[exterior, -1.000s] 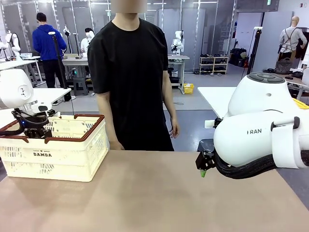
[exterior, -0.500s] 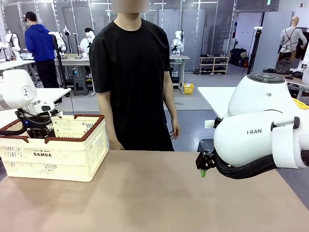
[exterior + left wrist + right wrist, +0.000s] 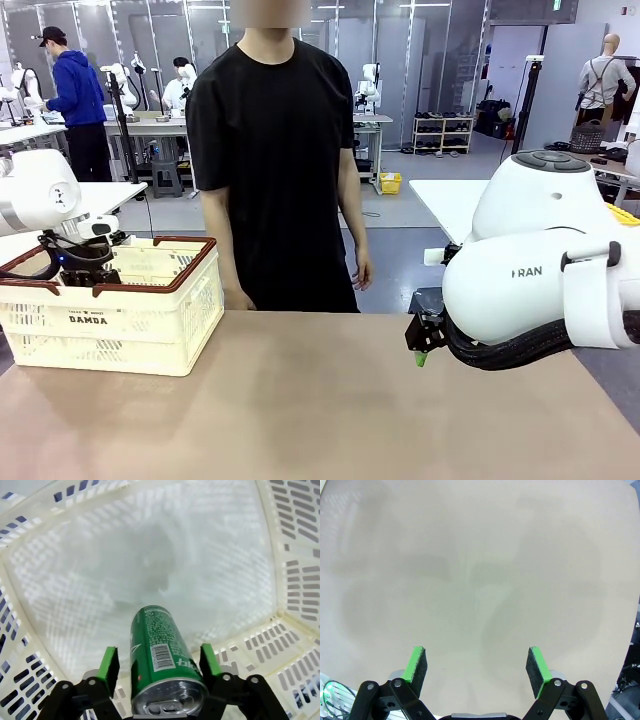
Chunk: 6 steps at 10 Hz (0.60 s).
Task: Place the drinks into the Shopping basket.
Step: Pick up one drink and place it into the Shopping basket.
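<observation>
Left gripper (image 3: 159, 662) reaching down into the Shopping basket (image 3: 150, 330), with the green can (image 3: 160, 650) between its fingers.

The front view is showing "DAMDA" printed on the basket's near wall and the letters "RAN" on the right arm (image 3: 540, 270). The left wrist view is looking down inside the basket. There the can is sitting on the smooth floor, silver top toward the camera. It is carrying a barcode, fine print and white lettering too skewed to read. The green pads (image 3: 108, 663) are standing spread on either side of it, with a gap showing on one side. The right gripper (image 3: 479, 672) is hovering wide apart over the bare tan table (image 3: 320, 400), pinching nothing. A person (image 3: 270, 150) in a black T-shirt is standing at the far edge.
</observation>
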{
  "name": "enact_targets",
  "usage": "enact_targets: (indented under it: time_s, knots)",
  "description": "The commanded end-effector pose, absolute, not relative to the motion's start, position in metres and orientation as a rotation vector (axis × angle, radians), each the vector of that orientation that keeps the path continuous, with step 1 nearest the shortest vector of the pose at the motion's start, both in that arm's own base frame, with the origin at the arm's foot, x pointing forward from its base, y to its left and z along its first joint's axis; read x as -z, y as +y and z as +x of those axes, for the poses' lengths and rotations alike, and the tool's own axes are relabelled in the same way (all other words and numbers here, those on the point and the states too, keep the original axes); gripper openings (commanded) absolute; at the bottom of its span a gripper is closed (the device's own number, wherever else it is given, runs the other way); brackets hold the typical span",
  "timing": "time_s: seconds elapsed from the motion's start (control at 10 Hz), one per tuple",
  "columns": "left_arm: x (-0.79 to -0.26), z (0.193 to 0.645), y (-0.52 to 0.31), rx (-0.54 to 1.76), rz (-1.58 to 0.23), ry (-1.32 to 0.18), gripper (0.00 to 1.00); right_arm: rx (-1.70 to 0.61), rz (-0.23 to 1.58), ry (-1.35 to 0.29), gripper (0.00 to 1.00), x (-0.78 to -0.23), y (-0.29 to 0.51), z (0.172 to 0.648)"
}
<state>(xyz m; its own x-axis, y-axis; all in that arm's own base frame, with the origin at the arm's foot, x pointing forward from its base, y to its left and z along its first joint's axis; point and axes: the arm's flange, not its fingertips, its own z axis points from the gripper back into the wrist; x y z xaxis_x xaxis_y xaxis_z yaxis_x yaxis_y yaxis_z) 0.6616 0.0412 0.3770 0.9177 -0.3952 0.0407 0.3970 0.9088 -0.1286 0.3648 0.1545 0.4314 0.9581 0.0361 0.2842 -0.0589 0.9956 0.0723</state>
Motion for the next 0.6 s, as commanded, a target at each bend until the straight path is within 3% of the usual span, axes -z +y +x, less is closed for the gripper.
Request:
enact_targets:
  time_s: [0.0,0.5]
  knots:
    - [-0.374,0.65,0.04,0.398,-0.149,-0.041,0.98,-0.056,0.085,-0.286,1.0,-0.432,0.154,0.365]
    - [-0.4,0.637,0.039,0.41,-0.118,-0.099,1.0,-0.056,0.085,-0.286,1.0,-0.432,0.154,0.365]
